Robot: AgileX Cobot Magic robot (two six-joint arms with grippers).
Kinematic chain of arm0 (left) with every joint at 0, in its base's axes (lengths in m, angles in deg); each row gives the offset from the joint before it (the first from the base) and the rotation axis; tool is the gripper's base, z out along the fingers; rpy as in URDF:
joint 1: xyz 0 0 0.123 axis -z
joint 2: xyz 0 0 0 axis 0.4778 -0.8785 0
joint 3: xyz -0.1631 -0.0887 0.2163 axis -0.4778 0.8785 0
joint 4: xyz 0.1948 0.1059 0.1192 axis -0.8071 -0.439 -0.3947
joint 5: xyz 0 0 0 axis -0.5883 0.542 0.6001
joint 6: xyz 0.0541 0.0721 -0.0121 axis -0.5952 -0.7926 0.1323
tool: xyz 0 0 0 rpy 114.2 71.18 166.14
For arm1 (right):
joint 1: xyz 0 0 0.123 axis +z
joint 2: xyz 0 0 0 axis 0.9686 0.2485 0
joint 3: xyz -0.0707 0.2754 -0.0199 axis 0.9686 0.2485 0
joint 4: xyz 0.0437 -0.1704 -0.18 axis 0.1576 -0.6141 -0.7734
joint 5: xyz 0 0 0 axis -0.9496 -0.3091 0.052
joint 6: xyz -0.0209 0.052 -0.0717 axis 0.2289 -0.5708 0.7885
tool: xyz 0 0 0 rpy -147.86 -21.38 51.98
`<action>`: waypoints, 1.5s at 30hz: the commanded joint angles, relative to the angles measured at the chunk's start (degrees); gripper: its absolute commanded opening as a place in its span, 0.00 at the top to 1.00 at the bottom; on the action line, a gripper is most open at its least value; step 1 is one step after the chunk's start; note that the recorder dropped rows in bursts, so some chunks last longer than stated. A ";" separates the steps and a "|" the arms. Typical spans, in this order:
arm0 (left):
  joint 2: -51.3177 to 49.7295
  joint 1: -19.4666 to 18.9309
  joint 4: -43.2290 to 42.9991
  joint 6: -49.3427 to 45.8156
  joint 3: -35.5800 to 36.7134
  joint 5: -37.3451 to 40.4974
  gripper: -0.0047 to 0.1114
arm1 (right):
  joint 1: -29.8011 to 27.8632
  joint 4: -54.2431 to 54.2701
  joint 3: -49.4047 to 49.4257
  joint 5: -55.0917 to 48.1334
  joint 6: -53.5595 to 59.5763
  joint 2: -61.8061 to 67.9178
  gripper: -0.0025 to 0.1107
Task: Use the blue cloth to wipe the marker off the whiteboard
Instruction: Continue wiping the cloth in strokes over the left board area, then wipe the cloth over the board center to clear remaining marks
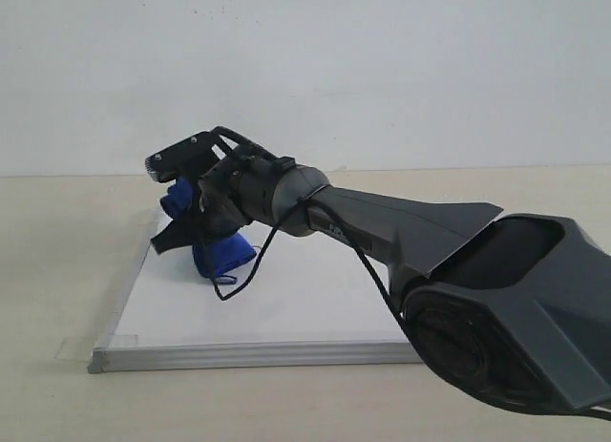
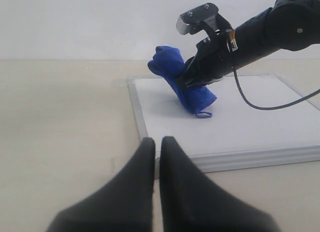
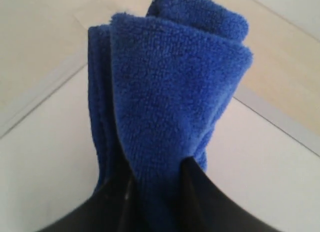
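- At the left centre of the exterior view, the blue cloth [image 1: 225, 255] sits bunched in the right gripper [image 1: 191, 224]. It is over the far left part of the whiteboard [image 1: 286, 313], and its lower end seems to touch the white surface.
- In the right wrist view we see the 2 fingers [image 3: 107, 207] pinched on the cloth's folds, with a thick wad standing out past the tips.
- We judge the cloth soft, light and floppy. Its plush pile should squash and drag well on the slick board, but it could slide out of a thin pinch.
- A hold across several folded layers looks right to us, and the free wad beyond the fingers is the part that should meet the board.
- The board looks stiff and flat, with tape [image 1: 81, 348] at its near left corner, so we expect it to stay put under a gentle press.
- At the bottom of the left wrist view, the left gripper [image 2: 157, 154] is closed with nothing in it, above the table [image 2: 60, 122] beside the board.
- We see no red marker on the bare board; the cloth and arm may hide it.
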 commanded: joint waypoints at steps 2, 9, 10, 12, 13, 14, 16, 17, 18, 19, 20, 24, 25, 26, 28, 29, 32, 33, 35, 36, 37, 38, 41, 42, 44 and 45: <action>0.19 -0.08 0.04 -0.31 0.20 -0.18 0.93 | -0.63 -13.50 0.19 -12.09 -4.90 -0.30 0.98; 0.19 -0.08 0.04 -0.31 0.20 -0.18 0.93 | -0.63 -18.13 0.19 -17.96 -4.60 -0.30 0.98; 0.19 -0.08 0.04 -0.31 0.20 -0.18 0.93 | -0.63 -16.44 0.19 -16.83 -4.50 -0.30 0.98; 0.19 -0.08 0.04 -0.31 0.20 -0.18 0.93 | -0.63 -9.13 0.19 -12.28 0.39 -0.30 0.98; 0.19 -0.08 0.04 -0.31 0.20 -0.18 0.93 | -0.63 -2.91 0.19 -9.03 5.13 -0.30 0.98; 0.19 -0.08 0.04 -0.31 0.20 -0.18 0.93 | -0.63 0.92 0.19 -7.50 8.72 -0.30 0.98; 0.19 -0.08 0.04 -0.31 0.20 -0.18 0.93 | -0.63 6.62 0.19 -4.83 13.94 -0.30 0.98; 0.19 -0.08 0.04 -0.31 0.20 -0.18 0.93 | -0.63 7.44 0.19 -4.14 14.25 -0.30 0.98; 0.19 -0.08 0.04 -0.31 0.20 -0.18 0.93 | -0.63 7.46 0.19 -3.90 14.26 -0.30 0.98; 0.19 -0.08 0.04 -0.31 0.20 -0.18 0.93 | -0.63 7.30 0.19 -3.92 13.94 -0.30 0.98; 0.19 -0.08 0.04 -0.31 0.20 -0.18 0.93 | -0.63 7.17 0.19 -4.34 13.94 -0.30 0.98; 0.19 -0.08 0.04 -0.31 0.20 -0.18 0.93 | -2.32 3.41 0.19 -11.01 8.91 -0.07 0.98; 0.19 -0.08 0.04 -0.31 0.20 -0.18 0.93 | -2.88 2.47 0.19 -13.01 7.26 0.20 0.98; 0.19 -0.08 0.04 -0.31 0.20 -0.18 0.93 | -3.34 2.09 0.19 -15.59 5.98 0.45 0.98; 0.19 -0.08 0.04 -0.31 0.20 -0.18 0.93 | -4.65 2.27 0.19 -20.23 4.86 0.92 0.98; 0.19 -0.08 0.04 -0.31 0.20 -0.18 0.93 | -5.13 2.27 0.19 -21.93 4.59 1.21 0.98; 0.19 -0.08 0.04 -0.31 0.20 -0.18 0.93 | -5.69 2.56 0.19 -23.05 3.68 1.46 0.98; 0.19 -0.08 0.04 -0.31 0.20 -0.18 0.93 | -5.69 2.56 0.19 -22.46 3.68 1.46 0.98; 0.19 -0.08 0.04 -0.31 0.20 -0.18 0.93 | -5.69 3.56 0.19 -20.72 3.36 1.46 0.98; 0.19 -0.08 0.04 -0.31 0.20 -0.18 0.93 | -5.56 5.24 0.19 -19.30 3.36 1.46 0.98; 0.19 -0.08 0.04 -0.31 0.20 -0.18 0.93 | -5.56 8.00 0.19 -17.78 4.07 1.46 0.98; 0.19 -0.08 0.04 -0.31 0.20 -0.18 0.93 | -5.56 11.71 0.19 -16.19 5.90 1.46 0.98; 0.19 -0.08 0.04 -0.31 0.20 -0.18 0.93 | -5.06 23.55 0.19 -12.72 16.17 1.54 0.98; 0.19 -0.08 0.04 -0.31 0.20 -0.18 0.93 | -4.75 27.83 0.19 -12.05 20.33 1.59 0.98; 0.19 -0.08 0.04 -0.31 0.20 -0.18 0.93 | -4.15 33.37 0.19 -11.61 27.68 1.68 0.98; 0.19 -0.08 0.04 -0.31 0.20 -0.18 0.93 | -3.93 35.31 0.19 -11.61 31.02 1.68 0.98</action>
